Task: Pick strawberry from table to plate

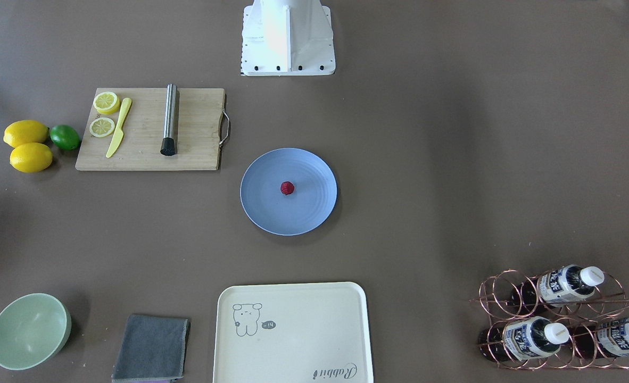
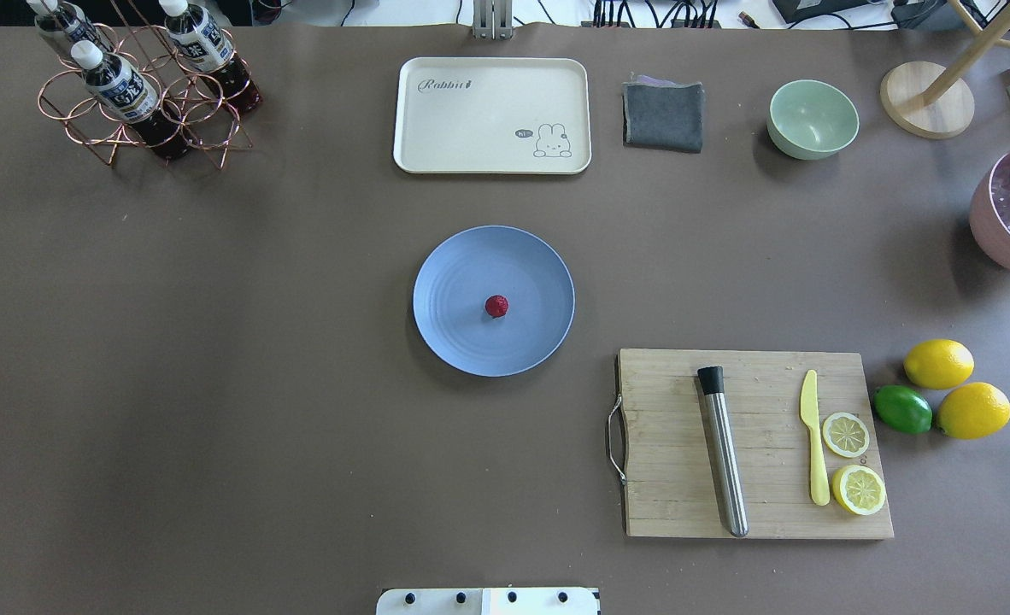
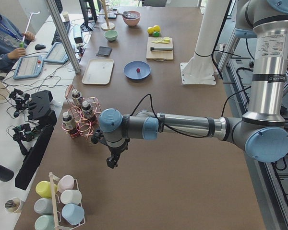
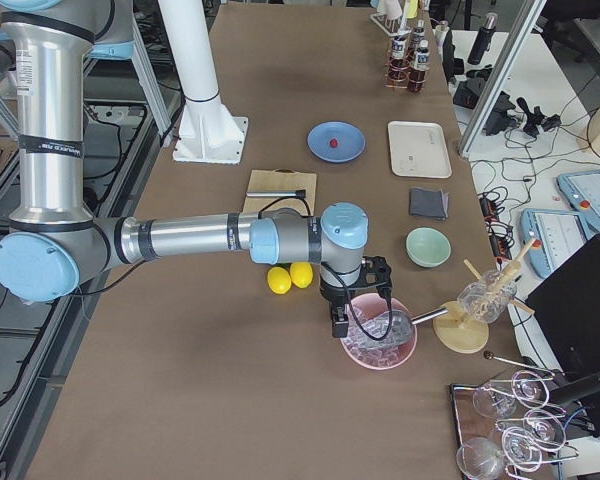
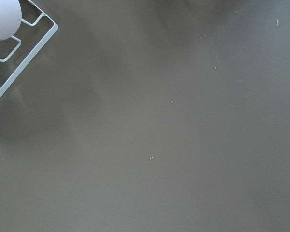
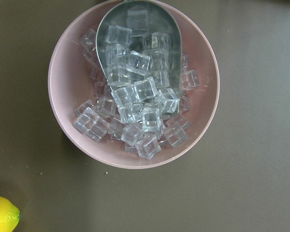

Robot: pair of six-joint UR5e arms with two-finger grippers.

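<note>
The small dark-red strawberry (image 1: 287,188) (image 2: 496,306) lies near the middle of the light-blue plate (image 1: 264,210) (image 2: 458,342), which rests mid-table (image 1: 431,181). Neither arm appears in the front-facing or overhead views. In the exterior left view my left gripper (image 3: 113,162) hangs over bare table past the bottle rack, far from the plate (image 3: 131,73). In the exterior right view my right gripper (image 4: 340,325) hovers over a pink bowl of ice (image 4: 380,345), also far from the plate (image 4: 348,133). From these side views I cannot tell whether either is open or shut.
A cutting board (image 2: 761,504) holds a metal muddler (image 2: 725,457), yellow knife and lemon slices; two lemons and a lime (image 2: 902,408) lie beside it. A cream tray (image 2: 492,115), grey cloth (image 2: 664,115), green bowl (image 2: 813,118) and bottle rack (image 2: 142,102) line the far edge. A person sits at a side desk.
</note>
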